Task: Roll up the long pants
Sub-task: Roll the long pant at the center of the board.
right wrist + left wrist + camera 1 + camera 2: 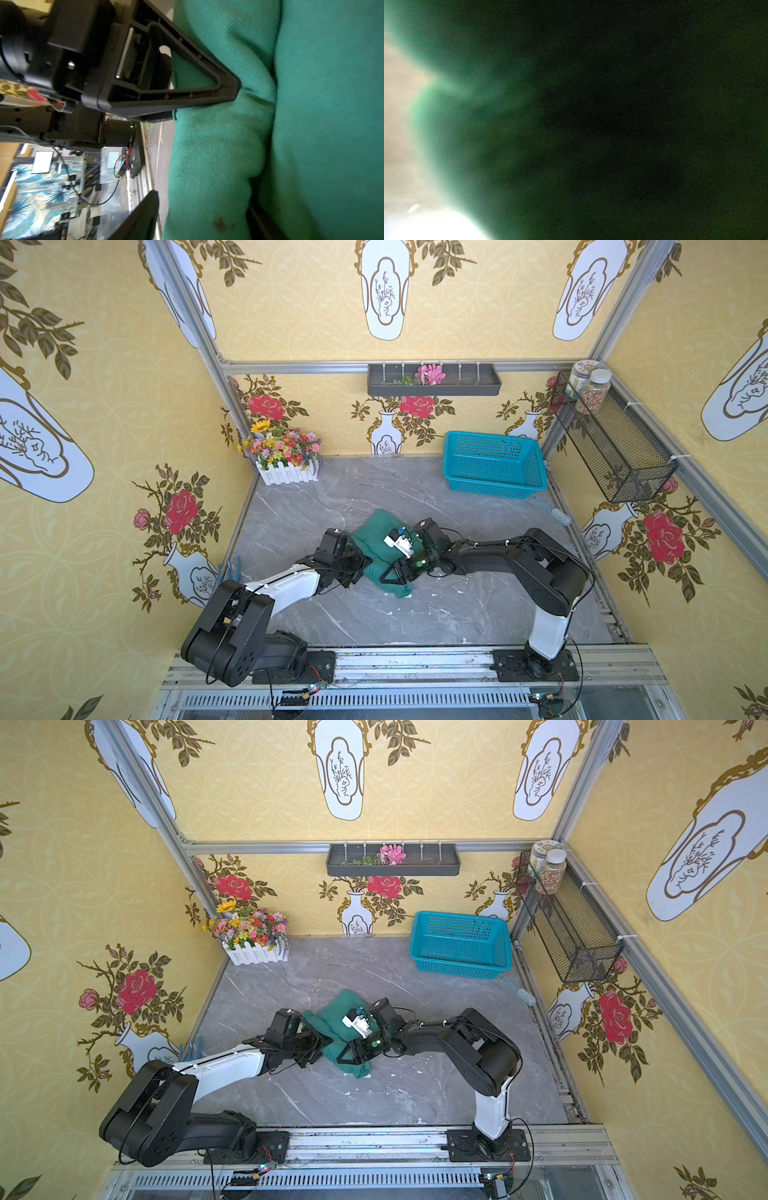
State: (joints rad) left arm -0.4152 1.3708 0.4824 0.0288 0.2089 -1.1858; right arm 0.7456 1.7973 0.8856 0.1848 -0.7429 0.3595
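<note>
The long pants (pixel 376 531) (pixel 336 1011) lie as a thick dark teal bundle in the middle of the grey table. From the left, my left gripper (pixel 362 562) (pixel 322 1042) is dug into the bundle's near-left edge. In the right wrist view its triangular finger (pixel 187 97) presses into a fold of the pants (pixel 322 104), shut on the cloth. Green fabric (pixel 591 124) fills the left wrist view. Coming from the right, my right gripper (pixel 388 574) (pixel 201 201) stands open astride a rolled fold. One finger is clear of the cloth and the other lies in a crease.
A turquoise mesh basket (pixel 494 464) stands at the back right, with a light blue brush (pixel 557 514) beside it. A white flower box (pixel 286 464) fills the back left corner. A black wire shelf (pixel 615 439) hangs on the right wall. The arms' rail (pixel 415 659) runs along the front.
</note>
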